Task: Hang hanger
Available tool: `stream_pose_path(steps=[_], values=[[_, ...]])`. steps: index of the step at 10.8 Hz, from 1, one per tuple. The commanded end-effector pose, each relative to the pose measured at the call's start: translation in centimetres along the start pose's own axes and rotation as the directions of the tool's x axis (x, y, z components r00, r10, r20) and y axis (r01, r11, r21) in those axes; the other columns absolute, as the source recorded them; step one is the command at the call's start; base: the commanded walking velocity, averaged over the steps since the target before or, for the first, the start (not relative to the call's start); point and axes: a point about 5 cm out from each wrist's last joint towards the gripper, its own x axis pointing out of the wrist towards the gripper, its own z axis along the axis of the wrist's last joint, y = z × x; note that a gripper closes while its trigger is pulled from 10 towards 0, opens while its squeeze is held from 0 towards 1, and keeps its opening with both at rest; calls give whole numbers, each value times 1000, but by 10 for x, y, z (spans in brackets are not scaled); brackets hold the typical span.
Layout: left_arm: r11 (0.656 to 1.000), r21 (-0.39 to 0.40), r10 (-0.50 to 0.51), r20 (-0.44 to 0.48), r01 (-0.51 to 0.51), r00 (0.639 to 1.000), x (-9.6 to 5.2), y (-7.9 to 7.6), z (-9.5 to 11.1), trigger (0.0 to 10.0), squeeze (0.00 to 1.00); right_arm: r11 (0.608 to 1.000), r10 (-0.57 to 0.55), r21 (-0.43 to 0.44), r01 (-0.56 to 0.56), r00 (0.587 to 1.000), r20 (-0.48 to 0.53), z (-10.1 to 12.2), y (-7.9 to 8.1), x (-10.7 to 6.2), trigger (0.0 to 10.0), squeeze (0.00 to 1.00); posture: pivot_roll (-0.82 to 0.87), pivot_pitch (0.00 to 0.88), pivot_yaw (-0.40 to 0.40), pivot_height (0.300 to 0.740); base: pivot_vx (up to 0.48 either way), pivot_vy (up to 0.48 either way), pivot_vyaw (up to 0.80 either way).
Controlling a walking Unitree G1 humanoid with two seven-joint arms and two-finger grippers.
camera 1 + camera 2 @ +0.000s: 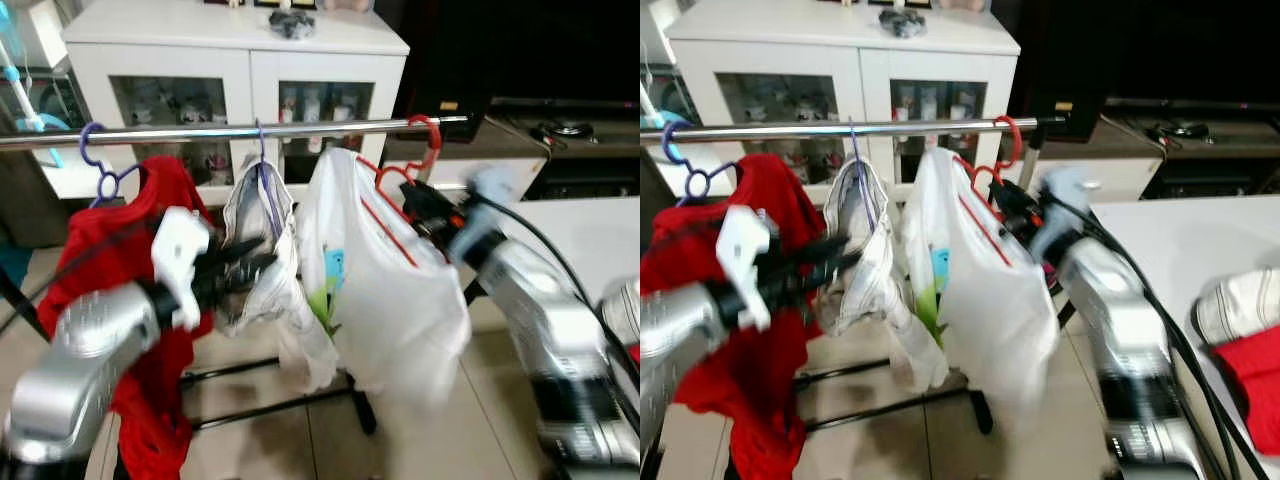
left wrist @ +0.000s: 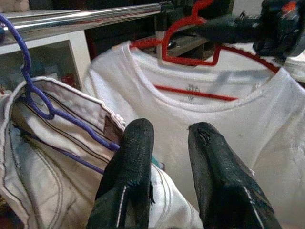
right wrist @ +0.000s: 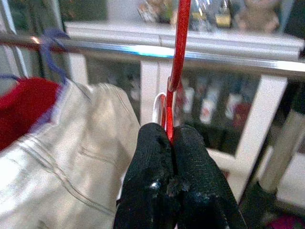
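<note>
One red plastic hanger (image 1: 405, 170) carrying a white T-shirt (image 1: 385, 290) is pinched in my right gripper (image 3: 169, 143); its hook sits in front of the chrome rail (image 1: 240, 130) at twelve o'clock. My left gripper (image 2: 167, 167), fingers parted, hovers beside white trousers on a purple hanger (image 1: 262, 190), which crowd my nine o'clock.

Motion-blurred right arm (image 1: 545, 300); small items behind the cabinet's glass doors (image 1: 180, 100) indistinct.
</note>
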Motion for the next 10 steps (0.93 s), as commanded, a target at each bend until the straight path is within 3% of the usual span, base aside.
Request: stream_pose_path(steps=[1,4,7,10], values=[[1000,4,15,-40,-14,999,3,4,-2,10000,0,999,-52,-19,51,997,-58,-2,-6,12,10000,0,1,0,-61,740,0,0,0],[1000,9,-6,-50,6,999,4,5,3,10000,0,988,-143,46,145,988,-52,12,-20,48,10000,0,23,0,-52,740,0,0,0],[1000,19,-23,-57,24,998,1,6,10,10000,0,988,-148,46,150,988,-44,25,-19,70,10000,0,68,27,-52,740,0,0,0],[999,15,-33,-77,35,996,1,6,11,10000,0,993,-119,-6,121,968,-221,6,-10,79,10000,0,71,36,-40,740,0,0,0]])
